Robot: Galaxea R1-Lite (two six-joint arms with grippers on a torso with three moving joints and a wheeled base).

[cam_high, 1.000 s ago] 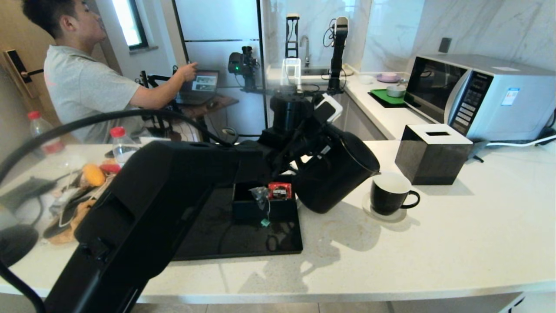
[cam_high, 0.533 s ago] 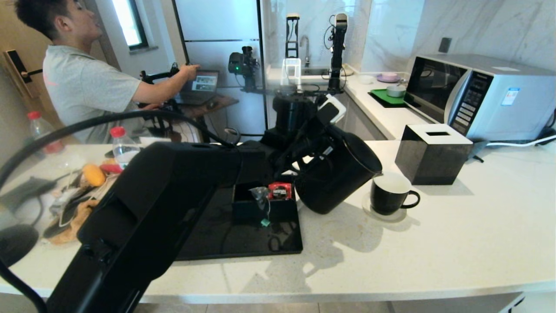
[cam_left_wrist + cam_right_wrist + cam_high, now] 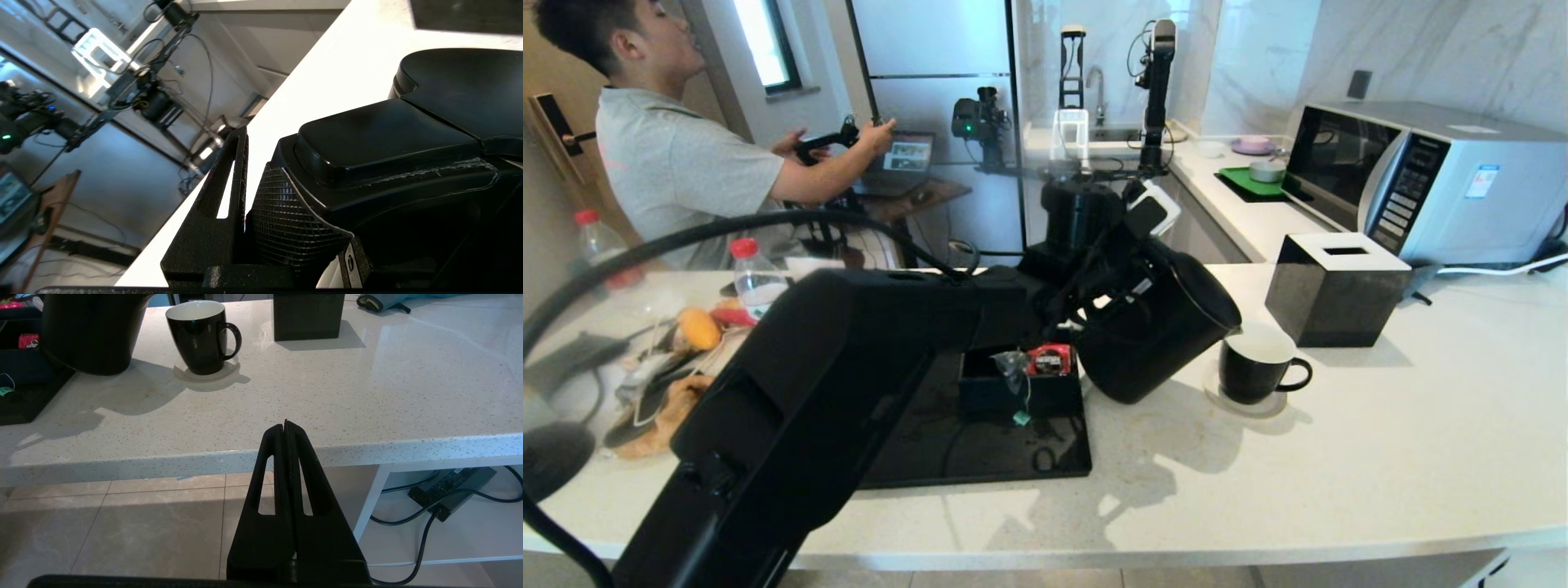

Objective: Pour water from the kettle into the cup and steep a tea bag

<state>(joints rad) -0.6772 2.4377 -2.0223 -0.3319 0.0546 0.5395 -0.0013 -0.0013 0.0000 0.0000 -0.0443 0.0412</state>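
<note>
On the white counter [image 3: 1339, 457], the left gripper [image 3: 1115, 273] is clamping the kettle [image 3: 1156, 335], tilting it toward the cup [image 3: 1258, 363]; the right gripper [image 3: 286, 426] is sitting closed, empty, below the near edge.

Bright daylight fills the kitchen, coming from the far left, where a window [image 3: 766, 41] glows white and overexposed. On the pale bench [image 3: 1339, 457], the kettle [image 3: 1156, 331] and the cup [image 3: 1255, 363] cast soft grey shadows toward the near right. The glossy black tray [image 3: 980, 445] mirrors dim reflections. The marble wall and microwave [image 3: 1421, 175] are evenly lit. Straight lines bow toward the edges of the head view, a wide-lens distortion. The left wrist view is harshly contrasted: the bench blows out to pure white while the kettle sits almost featureless black. In the right wrist view, the right hand [image 3: 285, 424] is a dark silhouette against well-lit bench and floor tiles.
</note>
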